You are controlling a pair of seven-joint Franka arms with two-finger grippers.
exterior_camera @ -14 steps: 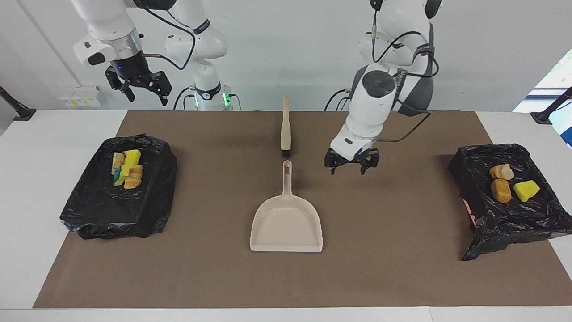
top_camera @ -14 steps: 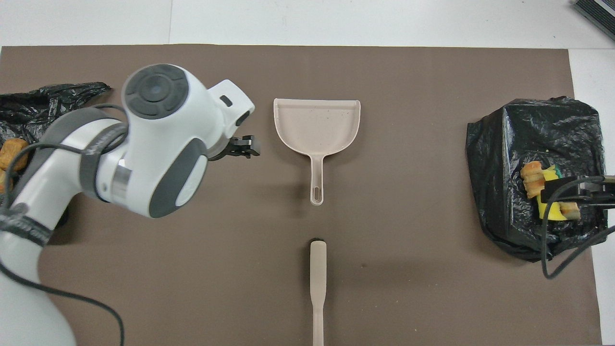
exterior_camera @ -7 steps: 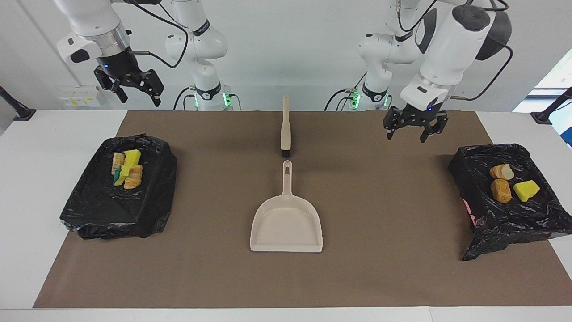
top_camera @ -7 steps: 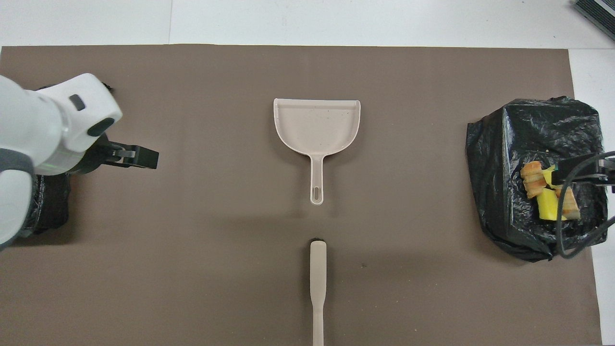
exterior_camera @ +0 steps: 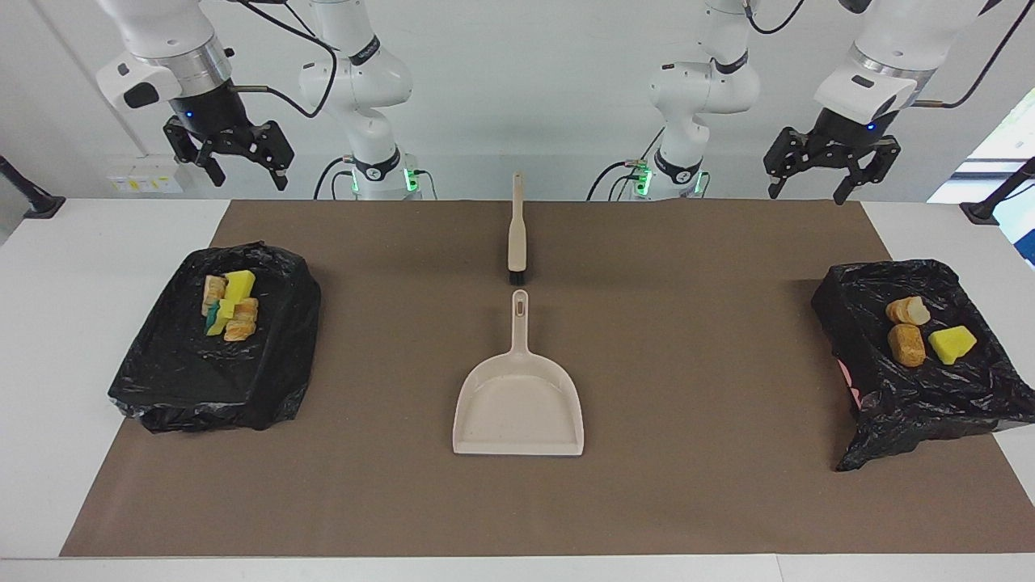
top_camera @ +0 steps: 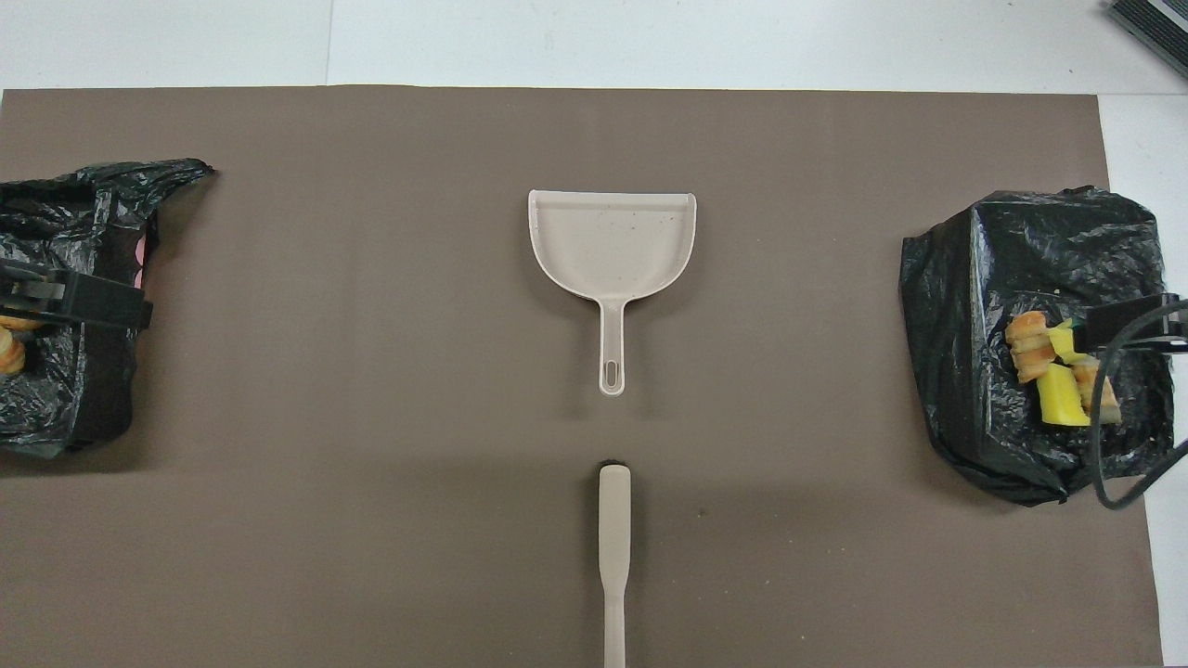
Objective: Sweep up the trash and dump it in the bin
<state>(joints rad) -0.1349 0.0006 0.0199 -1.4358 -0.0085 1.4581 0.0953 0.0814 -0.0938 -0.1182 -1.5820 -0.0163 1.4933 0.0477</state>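
The trash lies in two bins lined with black bags. Yellow sponge pieces and bread-like lumps (exterior_camera: 230, 305) sit in the bin (exterior_camera: 242, 388) at the right arm's end, also in the overhead view (top_camera: 1053, 376). Two brown lumps and a yellow piece (exterior_camera: 922, 333) lie in the bin (exterior_camera: 906, 420) at the left arm's end. The beige dustpan (exterior_camera: 517, 408) lies mid-table, with the brush (exterior_camera: 516, 230) nearer to the robots, bristles to handle. My right gripper (exterior_camera: 247, 171) is open and empty, raised high over its bin. My left gripper (exterior_camera: 825, 182) is open and empty, raised high over its bin.
A brown mat (exterior_camera: 687, 339) covers the middle of the white table (exterior_camera: 48, 323). In the overhead view the dustpan (top_camera: 613, 237) and brush (top_camera: 613, 547) lie in line, and the gripper tips show over the bins (top_camera: 1021, 278) (top_camera: 74, 213).
My left gripper has pulled away from beside the dustpan's handle, risen, and swung out over the bin at its end. My right gripper has shifted slightly outward. Dustpan, brush and trash have not moved.
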